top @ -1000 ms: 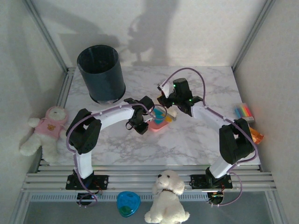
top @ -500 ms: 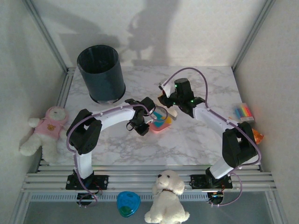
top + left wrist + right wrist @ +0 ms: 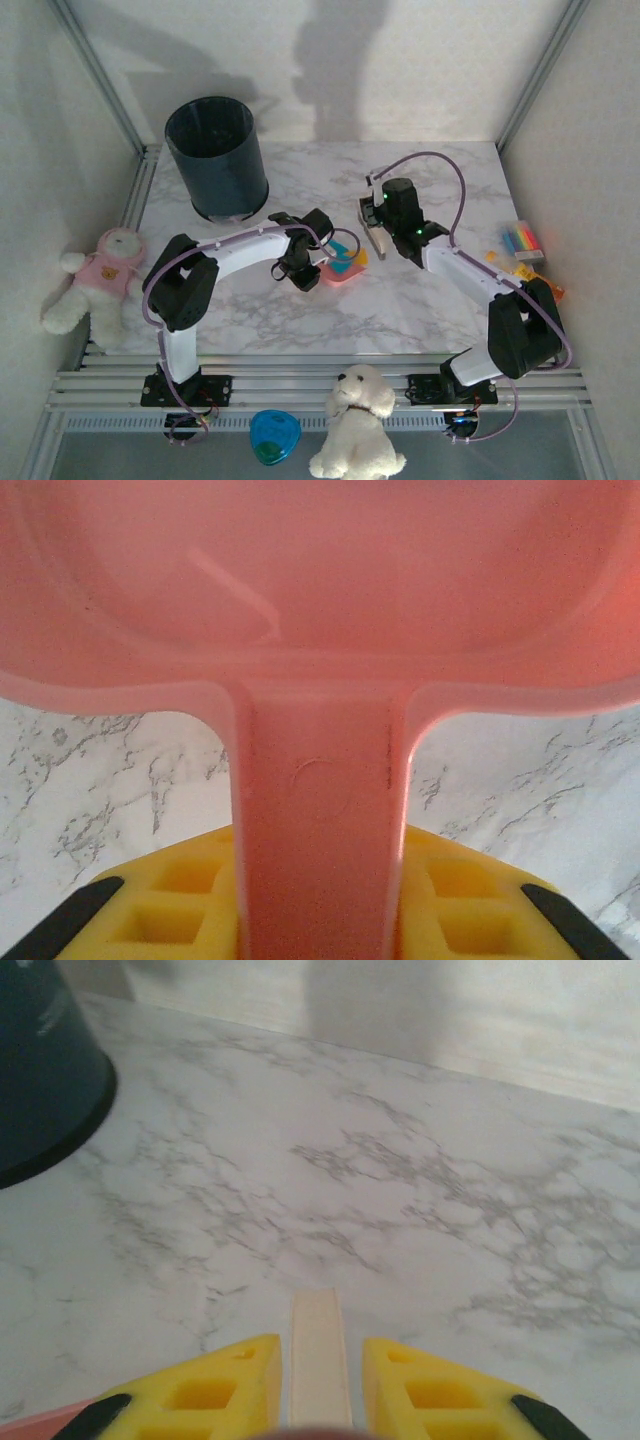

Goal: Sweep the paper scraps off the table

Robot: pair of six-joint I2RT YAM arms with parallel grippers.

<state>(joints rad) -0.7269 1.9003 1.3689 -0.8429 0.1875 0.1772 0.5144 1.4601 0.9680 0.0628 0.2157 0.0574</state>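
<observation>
Two closed grips: right gripper (image 3: 318, 1395) on brush (image 3: 318, 1345), left gripper (image 3: 318, 910) on dustpan (image 3: 320, 580) handle. The scraps (image 3: 346, 261) inside look featherlight; sweep, don't pinch.

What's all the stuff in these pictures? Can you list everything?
table: one, white marble with grey veins, centre
bin: one, dark, table's far left corner
dustpan: one, pink, mid-table
paper scraps: small pile, teal and yellow, in the dustpan
pale stick: one, cream, right of the dustpan
striped block: one, many colours, table's right edge
orange toy: one, orange, right edge, partly behind the arm
teddy: one, white with pink top, left of the table
plush dog: one, white, near rail
blue heart-shaped thing: one, blue, beside the dog
left tool: one, yellow fingers, shut on the dustpan's handle
right tool: one, yellow fingers, shut on the pale stick
</observation>
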